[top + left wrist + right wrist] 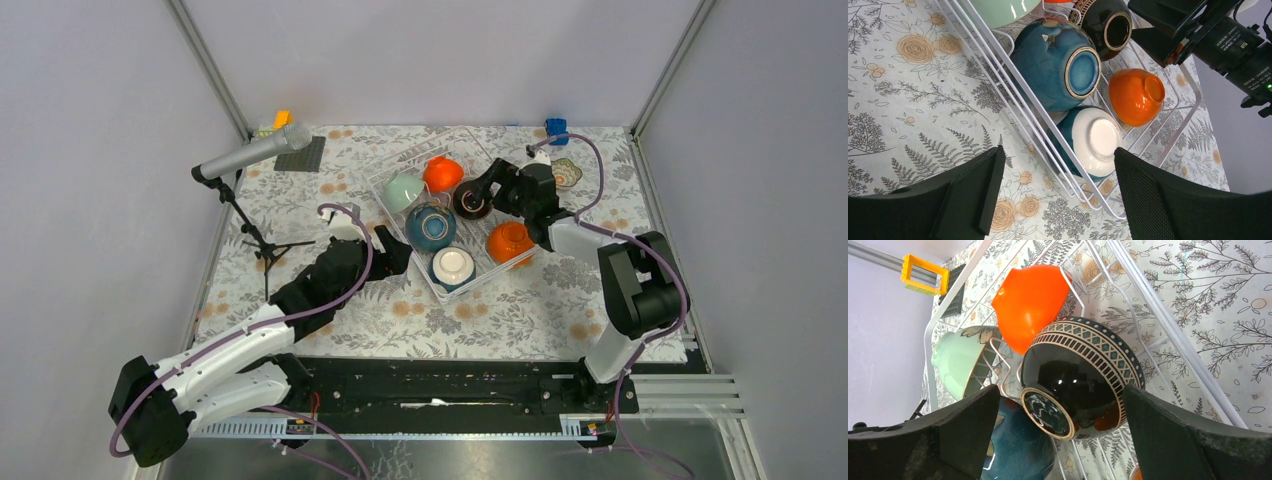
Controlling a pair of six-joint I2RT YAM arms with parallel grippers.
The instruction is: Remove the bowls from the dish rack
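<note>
The white wire dish rack (pixel 415 155) lies in the middle of the table. It holds a mint green bowl (pixel 403 190), an orange bowl (pixel 442 172), a dark brown patterned bowl (pixel 472 200), a teal blue bowl (pixel 431 226), a cream-bottomed bowl (pixel 453 266) and a second orange bowl (pixel 509 241). My right gripper (pixel 1060 395) is open, with its fingers on either side of the dark brown bowl (pixel 1083 380). My left gripper (pixel 1058 185) is open and empty at the rack's near-left edge (pixel 1013 75), just short of the cream-bottomed bowl (pixel 1095 140).
A small patterned bowl (pixel 567 172) sits on the tablecloth right of the rack. A microphone on a tripod (pixel 255 155) stands at the left. A dark baseplate (pixel 303 155) with a yellow block (pixel 283 118) is at the back left, and a blue block (pixel 556 127) at the back right.
</note>
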